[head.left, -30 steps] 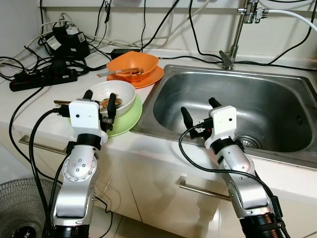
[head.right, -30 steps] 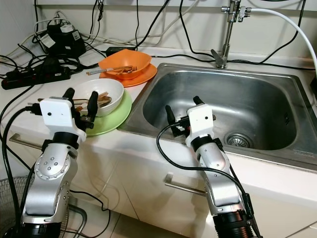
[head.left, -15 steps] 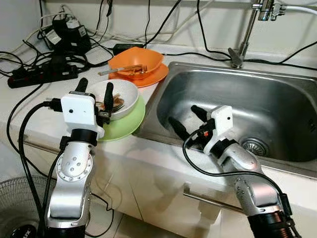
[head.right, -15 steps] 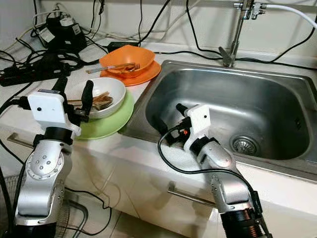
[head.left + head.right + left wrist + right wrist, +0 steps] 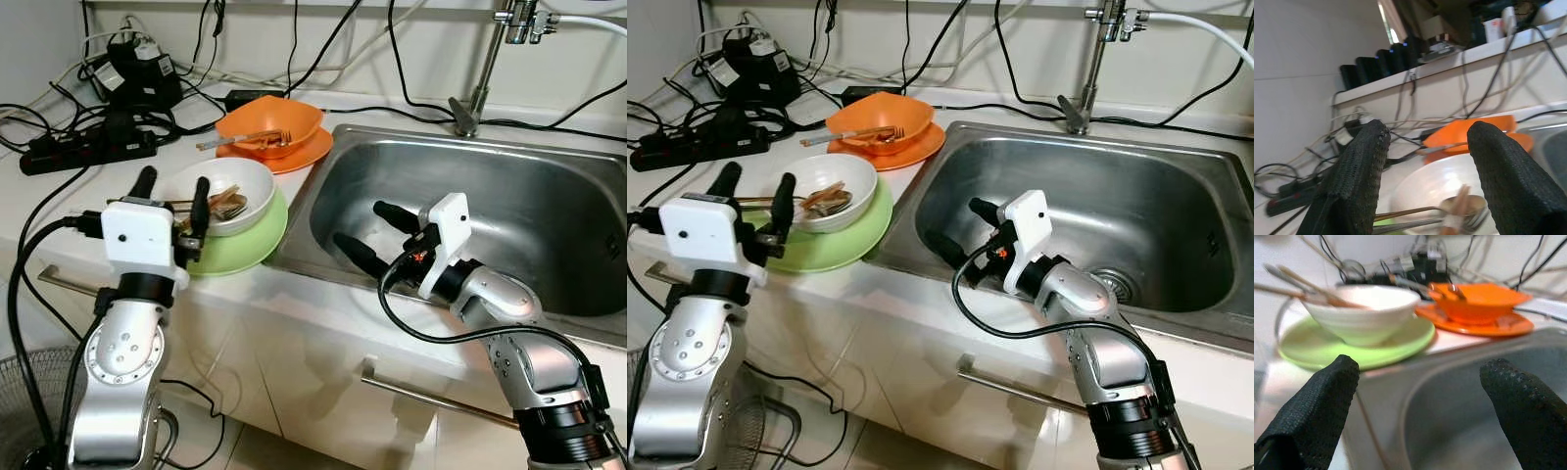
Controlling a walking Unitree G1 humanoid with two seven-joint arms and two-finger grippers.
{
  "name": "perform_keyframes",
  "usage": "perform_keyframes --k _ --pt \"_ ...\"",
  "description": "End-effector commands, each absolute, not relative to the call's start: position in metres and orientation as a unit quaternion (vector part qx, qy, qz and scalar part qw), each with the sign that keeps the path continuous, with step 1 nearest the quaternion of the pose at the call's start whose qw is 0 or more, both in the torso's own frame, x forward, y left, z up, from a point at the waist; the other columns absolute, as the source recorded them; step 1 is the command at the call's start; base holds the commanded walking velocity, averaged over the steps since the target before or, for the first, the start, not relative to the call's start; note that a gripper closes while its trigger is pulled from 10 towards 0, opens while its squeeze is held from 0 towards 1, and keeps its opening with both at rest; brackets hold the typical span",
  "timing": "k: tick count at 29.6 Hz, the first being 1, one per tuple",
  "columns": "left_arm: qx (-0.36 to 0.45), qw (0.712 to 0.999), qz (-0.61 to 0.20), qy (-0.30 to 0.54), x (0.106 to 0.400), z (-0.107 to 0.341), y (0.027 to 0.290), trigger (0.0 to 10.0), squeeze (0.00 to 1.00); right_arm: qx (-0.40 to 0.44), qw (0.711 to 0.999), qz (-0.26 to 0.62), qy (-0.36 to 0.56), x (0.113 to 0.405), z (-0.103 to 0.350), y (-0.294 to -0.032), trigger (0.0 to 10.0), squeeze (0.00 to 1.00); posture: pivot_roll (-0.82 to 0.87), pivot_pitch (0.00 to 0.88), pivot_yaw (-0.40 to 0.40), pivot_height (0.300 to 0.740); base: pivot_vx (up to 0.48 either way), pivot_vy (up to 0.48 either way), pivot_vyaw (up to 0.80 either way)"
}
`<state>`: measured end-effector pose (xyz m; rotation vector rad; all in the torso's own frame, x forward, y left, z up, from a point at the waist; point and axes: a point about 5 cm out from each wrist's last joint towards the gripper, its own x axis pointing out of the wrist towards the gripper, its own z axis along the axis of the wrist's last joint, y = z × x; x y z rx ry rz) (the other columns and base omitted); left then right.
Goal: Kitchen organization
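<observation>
A white bowl (image 5: 235,186) holding chopsticks and a spoon (image 5: 1462,210) sits on a green plate (image 5: 250,247) on the counter. Behind it an orange bowl (image 5: 279,119) with a fork rests on an orange plate (image 5: 302,157). My left gripper (image 5: 174,181) is open, roughly level at the near left side of the white bowl, holding nothing. My right gripper (image 5: 360,224) is open and empty above the steel sink (image 5: 549,186), by its left edge. Its fingers point left toward the green plate (image 5: 1400,339) and white bowl (image 5: 1364,313).
A black power strip (image 5: 88,152), a black adapter (image 5: 142,78) and tangled cables cover the back left of the counter. The tap (image 5: 478,73) stands behind the sink. A drawer handle (image 5: 431,397) runs along the cabinet front below my right arm.
My right wrist has turned so its fingers point left at the sink's left edge instead of upward. My left gripper has drawn back slightly to the bowl's near left. The camera shifted a little.
</observation>
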<state>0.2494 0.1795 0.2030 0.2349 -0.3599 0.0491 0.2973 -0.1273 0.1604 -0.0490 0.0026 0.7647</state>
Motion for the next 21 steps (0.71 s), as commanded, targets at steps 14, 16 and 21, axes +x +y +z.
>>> perform_keyframes --k 14,16,21 --pt "0.15 0.973 0.053 -0.164 0.222 0.195 0.194 10.0 0.0 -0.029 0.934 0.355 -0.008 0.301 0.163 -0.124 10.0 0.0 -0.01 0.0 0.077 0.74 0.0 0.0 0.0" --pt "0.151 0.974 0.054 -0.16 0.221 0.192 0.195 10.0 0.0 -0.006 0.928 0.373 -0.015 0.299 0.166 -0.121 10.0 0.0 -0.01 0.0 0.077 0.74 0.0 0.0 0.0" --pt "0.155 0.975 0.054 -0.148 0.221 0.182 0.196 10.0 0.0 0.021 0.922 0.385 -0.018 0.298 0.171 -0.117 10.0 0.0 -0.01 0.0 0.078 0.74 0.0 0.0 0.0"
